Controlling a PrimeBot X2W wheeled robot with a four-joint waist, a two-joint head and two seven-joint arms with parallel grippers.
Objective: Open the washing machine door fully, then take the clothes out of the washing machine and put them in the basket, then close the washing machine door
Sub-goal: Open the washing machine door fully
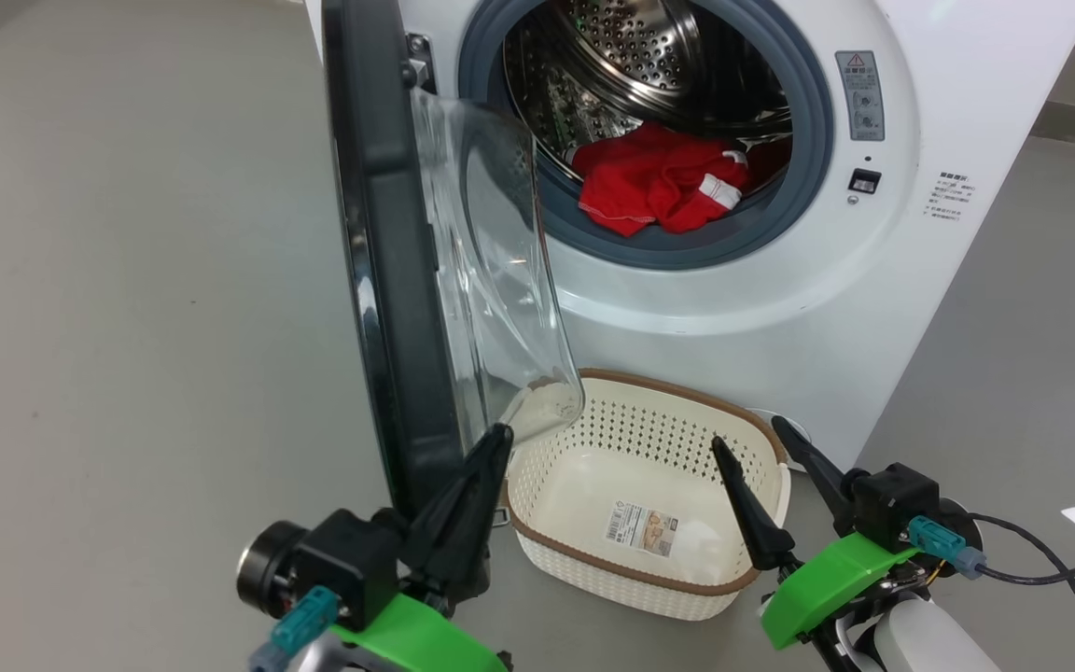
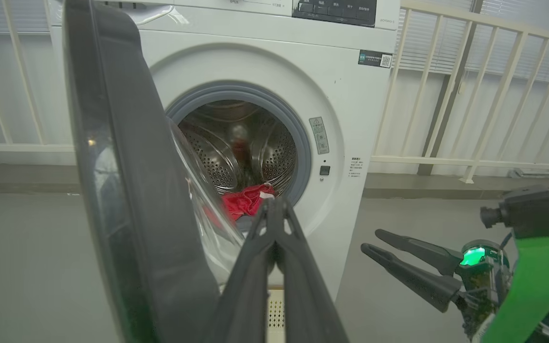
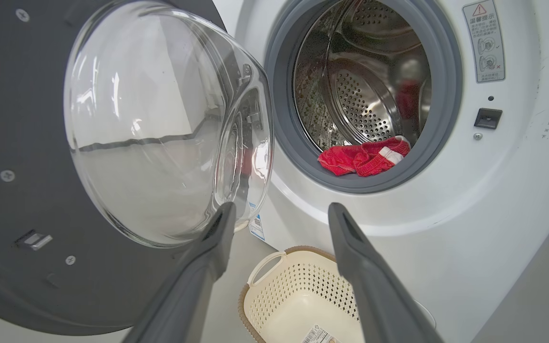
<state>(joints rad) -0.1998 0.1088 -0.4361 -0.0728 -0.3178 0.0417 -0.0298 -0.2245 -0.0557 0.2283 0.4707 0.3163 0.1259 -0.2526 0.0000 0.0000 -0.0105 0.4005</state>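
Now you see the large round washing machine door (image 1: 388, 280), a glossy black rim around a bulging clear glass bowl, standing open from the big white boxy washing machine (image 1: 948, 308). The bright red soft clothes (image 1: 659, 182) with white trim lie crumpled at the front lip of the perforated steel drum (image 1: 631, 47). The small cream-white perforated plastic basket (image 1: 649, 429), brown woven-look rim, sits on the floor just below. Your left gripper (image 1: 498, 439) has its long dark fingers pressed together, holding nothing, by the door's lower edge. Your right gripper (image 1: 746, 431) stands wide apart above the basket's right end.
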